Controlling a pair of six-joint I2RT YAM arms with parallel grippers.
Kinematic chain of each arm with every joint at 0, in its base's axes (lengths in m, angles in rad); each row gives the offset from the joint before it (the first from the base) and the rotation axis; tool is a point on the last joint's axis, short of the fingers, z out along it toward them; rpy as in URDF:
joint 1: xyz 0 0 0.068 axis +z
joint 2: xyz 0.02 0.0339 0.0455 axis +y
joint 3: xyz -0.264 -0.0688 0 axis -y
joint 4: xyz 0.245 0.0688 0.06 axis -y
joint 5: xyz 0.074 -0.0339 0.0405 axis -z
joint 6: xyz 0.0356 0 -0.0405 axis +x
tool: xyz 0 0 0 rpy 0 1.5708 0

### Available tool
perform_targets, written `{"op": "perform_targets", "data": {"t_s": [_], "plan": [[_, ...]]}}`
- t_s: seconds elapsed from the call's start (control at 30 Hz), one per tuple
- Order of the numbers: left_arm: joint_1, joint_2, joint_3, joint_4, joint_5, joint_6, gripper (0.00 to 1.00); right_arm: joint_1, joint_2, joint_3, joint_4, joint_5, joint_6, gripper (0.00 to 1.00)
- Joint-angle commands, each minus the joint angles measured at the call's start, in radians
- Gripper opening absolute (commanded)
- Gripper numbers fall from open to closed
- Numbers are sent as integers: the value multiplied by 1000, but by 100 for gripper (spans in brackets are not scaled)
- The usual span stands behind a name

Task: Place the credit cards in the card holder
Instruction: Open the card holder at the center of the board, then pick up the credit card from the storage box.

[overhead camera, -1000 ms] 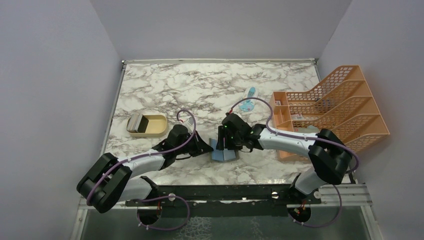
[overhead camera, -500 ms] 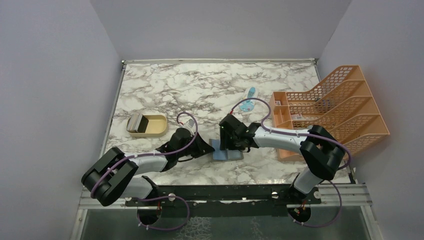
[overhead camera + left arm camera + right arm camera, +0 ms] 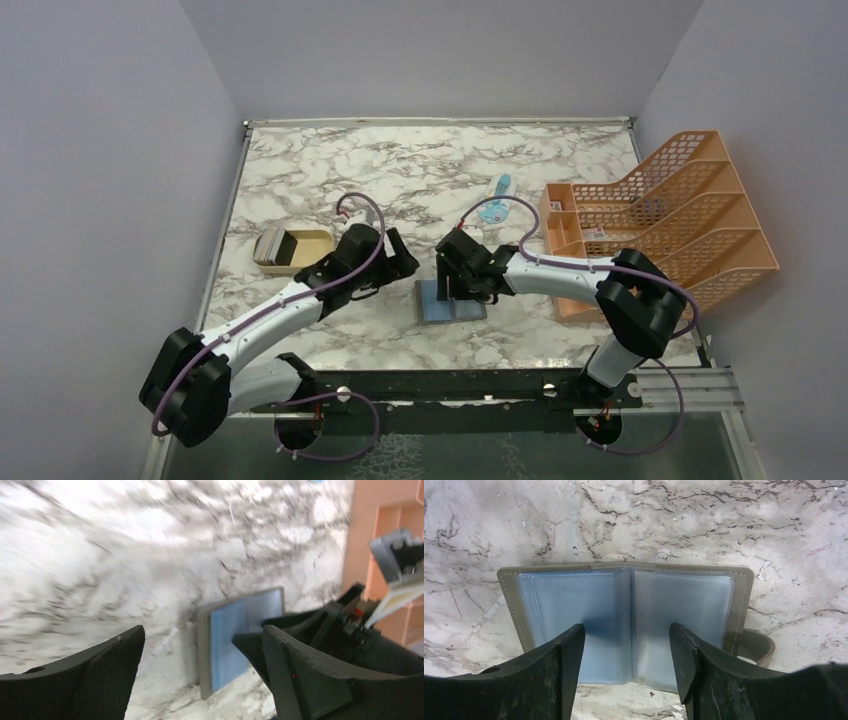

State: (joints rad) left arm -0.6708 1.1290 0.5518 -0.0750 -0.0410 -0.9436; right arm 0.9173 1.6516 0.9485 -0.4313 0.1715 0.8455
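The card holder (image 3: 440, 303) lies opened flat on the marble in front of the arms, pale blue pockets (image 3: 624, 610) up and its tab clasp (image 3: 756, 645) at the right. My right gripper (image 3: 626, 640) is open low over it, one finger on each side of the fold; in the top view the right gripper (image 3: 463, 288) hides its far part. My left gripper (image 3: 400, 263) is open and empty, up and to the left of the holder (image 3: 240, 640). A greyish stack, seemingly the credit cards (image 3: 268, 244), stands in the tray's left compartment.
A tan oval tray (image 3: 312, 251) sits at the left. A large orange mesh file rack (image 3: 660, 215) fills the right side. A light blue-and-white packet (image 3: 500, 187) lies behind the right arm. The left wrist view is blurred by motion.
My left gripper has opened, let go of the holder's left edge and drawn back up and to the left. The holder now lies flat. The right gripper has stayed over it.
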Motion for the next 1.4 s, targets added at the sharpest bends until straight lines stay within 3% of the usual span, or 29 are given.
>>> {"op": "perform_targets", "data": {"t_s": [0.0,0.2,0.43,0.7,0.83,1.03,1.37], "plan": [[104,-33,126,-290,-117,172,90,10,38,20,-27,36,9,65],[323,-14,268,-420,-66,348,90,15,49,21,-34,48,6,66],[450,77,410,-510,-189,563,88,16,40,10,-8,25,-14,64],[526,81,416,-463,-241,776,91,16,42,-11,24,-1,-34,63],[556,143,438,-453,-192,856,94,15,41,-14,36,-14,-40,62],[559,243,440,-433,-259,924,90,16,26,-18,42,-16,-63,61],[613,198,398,-334,-280,1085,88,16,8,-25,45,-21,-82,61]]}}
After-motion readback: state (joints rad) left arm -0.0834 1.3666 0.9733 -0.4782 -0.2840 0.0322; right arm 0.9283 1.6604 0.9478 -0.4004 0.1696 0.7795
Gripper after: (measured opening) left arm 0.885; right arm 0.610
